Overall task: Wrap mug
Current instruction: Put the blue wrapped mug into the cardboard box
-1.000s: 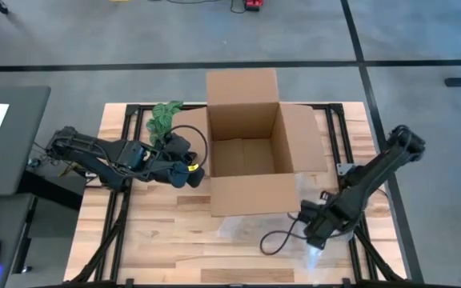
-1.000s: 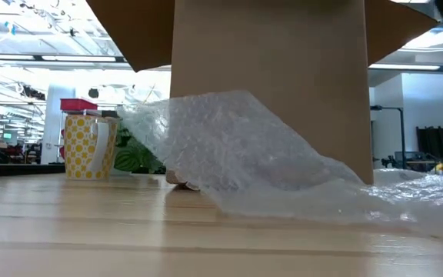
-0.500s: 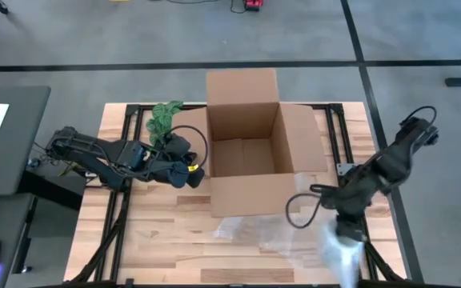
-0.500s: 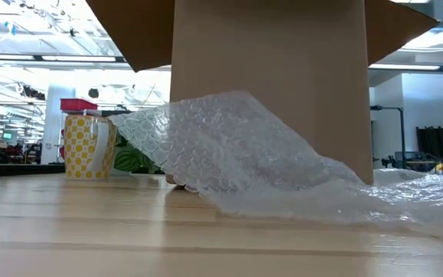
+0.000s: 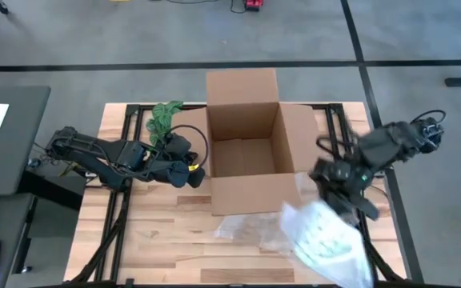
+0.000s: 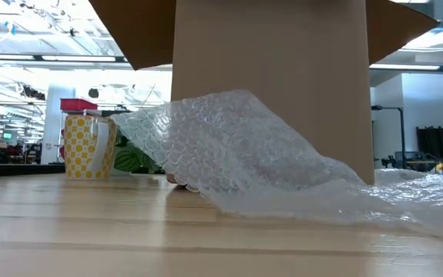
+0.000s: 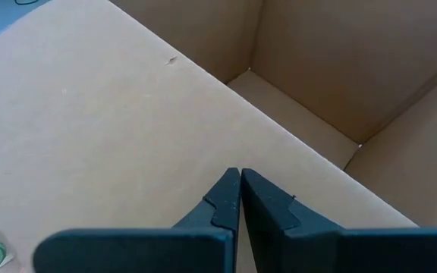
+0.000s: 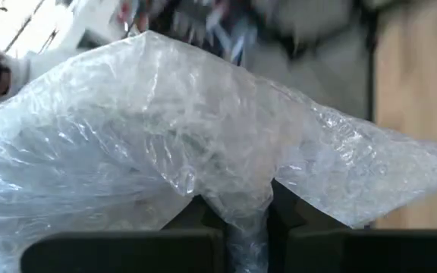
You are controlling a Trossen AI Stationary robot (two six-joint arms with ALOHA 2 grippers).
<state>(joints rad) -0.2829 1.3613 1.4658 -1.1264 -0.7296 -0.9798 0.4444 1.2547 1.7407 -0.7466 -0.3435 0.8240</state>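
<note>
A white mug with yellow dots (image 6: 89, 145) stands on its base on the table, left of the open cardboard box (image 5: 246, 148). In the high view only a bit of yellow (image 5: 192, 169) shows beside my left gripper (image 5: 184, 171). That gripper is shut and hovers by the box's left flap (image 7: 112, 121). My right gripper (image 5: 336, 202) is raised over the table's right side, shut on a clear bubble wrap sheet (image 5: 326, 244). Another bubble wrap sheet lies humped on the table in front of the box. My right gripper pinches a bunched fold of the bubble wrap (image 8: 245, 199) between its two fingers (image 8: 197, 214). How many layers it has, I cannot tell. The held sheet is lifted clear and billows out beyond the fingers, while the other sheet stays on the table.
The box stands in the table's middle toward the far edge with its flaps spread out. A green leafy thing (image 5: 163, 116) lies at the far left. Bare wood (image 5: 158, 232) shows at the near left. A dark side table (image 5: 6, 136) stands to the left.
My right gripper has risen from low over the near right of the table and gone toward the far edge. It has taken a separate sheet of bubble wrap up with it. That sheet now hangs spread out high above the table, while the sheet by the box has only shifted slightly.
</note>
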